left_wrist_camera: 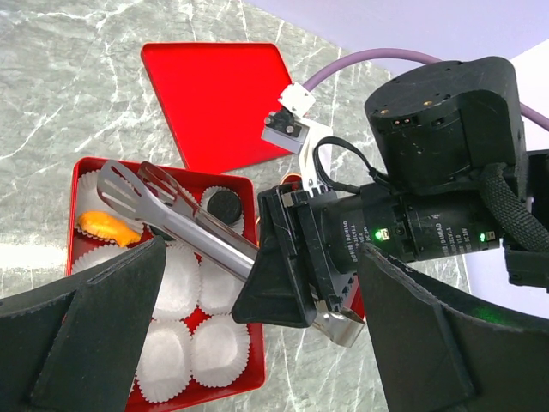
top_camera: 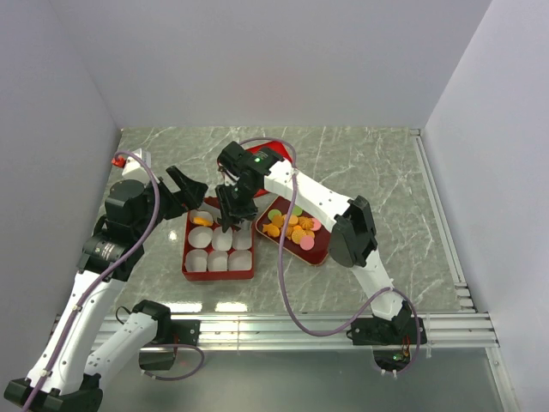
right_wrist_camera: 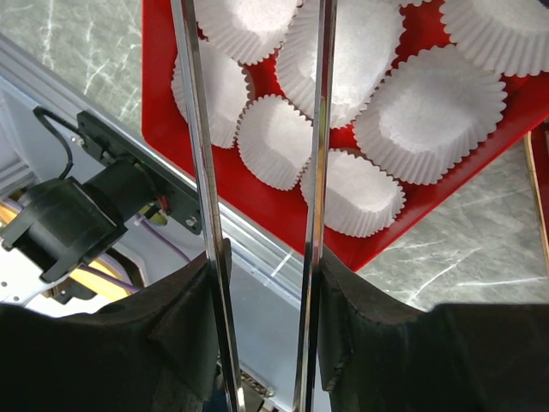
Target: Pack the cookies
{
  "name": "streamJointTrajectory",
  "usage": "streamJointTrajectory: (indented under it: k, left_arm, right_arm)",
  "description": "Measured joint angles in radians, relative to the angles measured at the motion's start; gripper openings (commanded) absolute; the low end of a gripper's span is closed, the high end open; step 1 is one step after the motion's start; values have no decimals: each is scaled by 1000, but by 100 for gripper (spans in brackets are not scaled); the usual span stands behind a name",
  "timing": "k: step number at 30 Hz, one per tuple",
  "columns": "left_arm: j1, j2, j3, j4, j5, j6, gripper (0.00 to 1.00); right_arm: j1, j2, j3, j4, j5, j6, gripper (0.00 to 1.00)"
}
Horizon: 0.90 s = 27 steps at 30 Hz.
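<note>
Cookies (top_camera: 293, 228) mostly lie on the tray (top_camera: 319, 256) beside the red box (top_camera: 219, 275); an orange one (left_wrist_camera: 107, 227) and a black one (left_wrist_camera: 225, 206) sit in the box's cups. The right hand (top_camera: 232, 209) grips tongs (left_wrist_camera: 171, 215), seemingly empty, over the box. The left hand (top_camera: 196, 196) hovers agape beside it. Next: reach to the tray and pinch another.
</note>
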Motion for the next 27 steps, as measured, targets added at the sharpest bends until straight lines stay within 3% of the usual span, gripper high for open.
streamJointTrajectory:
  k: [6,10,18,27]
  left_arm:
    - [0,-5,0,-1,-5,0,99]
    - [0,-6,6,-2,-18,0,99]
    - [0,9,7,-1,-36,0,99]
    - [0,40,7,7,8,0,99]
  right_arm:
    - [-1,-45,-3,-18,45,0,48]
    - [-11,-162,-64,-18,90,0,48]
    - [-105,-561,-443,-13,179,-4,47]
    - [-220,-786,-834,-20,231,-7,47]
